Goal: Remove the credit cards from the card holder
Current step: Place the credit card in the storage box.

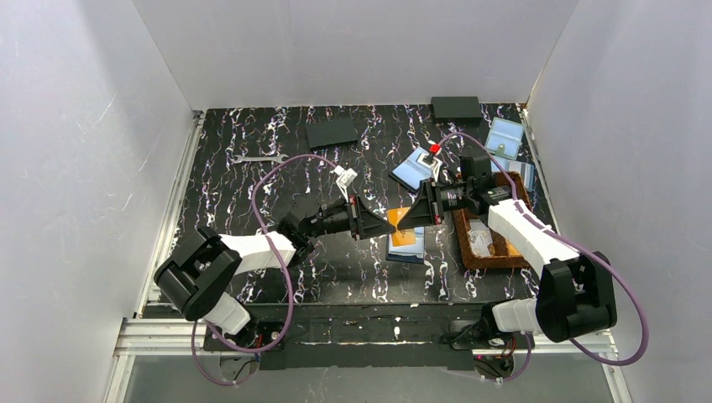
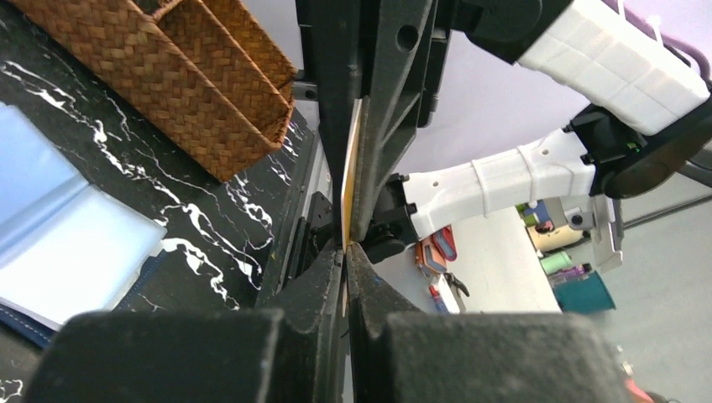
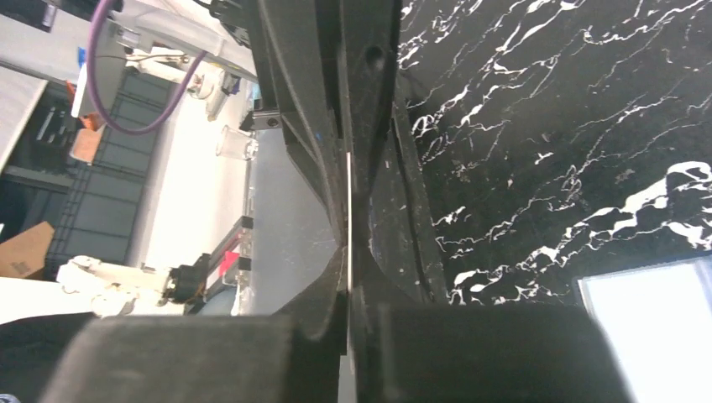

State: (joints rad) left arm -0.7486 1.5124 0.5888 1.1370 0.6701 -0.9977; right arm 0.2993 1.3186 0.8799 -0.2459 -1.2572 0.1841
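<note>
Left wrist: left end effector (image 2: 345, 256) and right end effector (image 2: 350, 225) both pinch thin orange-tan plastic card (image 2: 349, 168). Held above navy-blue bifold card holder (image 1: 410, 252).

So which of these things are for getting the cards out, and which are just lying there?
For the job:
- orange card, pinched by both grippers
- card holder under it
- left gripper
- right gripper

Just lying about:
- woven tray
- spanner
- black pads
- pale blue pouches
- open blue wallet
</note>
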